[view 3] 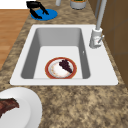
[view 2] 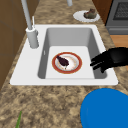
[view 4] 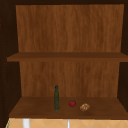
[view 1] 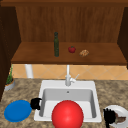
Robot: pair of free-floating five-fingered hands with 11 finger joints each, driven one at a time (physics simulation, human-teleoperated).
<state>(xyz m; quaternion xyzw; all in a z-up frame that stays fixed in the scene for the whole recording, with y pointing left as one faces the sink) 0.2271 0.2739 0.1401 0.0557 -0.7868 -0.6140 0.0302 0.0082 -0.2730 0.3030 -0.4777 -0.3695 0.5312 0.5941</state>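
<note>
Left robot hand (view 1: 35, 103) — fingers toward the sink (view 1: 45, 84) — beside flat blue plate (view 1: 17, 110).

Cut off at the lower right edge of the front view: white plate (view 1: 122, 111), partly behind the right hand (view 1: 109, 117). Blue plate (view 2: 106, 108) clipped by the bottom edge, left side view. Dark food (view 3: 65, 65) on the red-rimmed plate (view 3: 60, 68): too blurred to name.

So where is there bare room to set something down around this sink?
Bare counter lies between the sink and white plate. The sink floor behind the red-rimmed plate is free. Crowded spots: the left robot hand by the blue plate, the right robot hand at the white plate.
</note>
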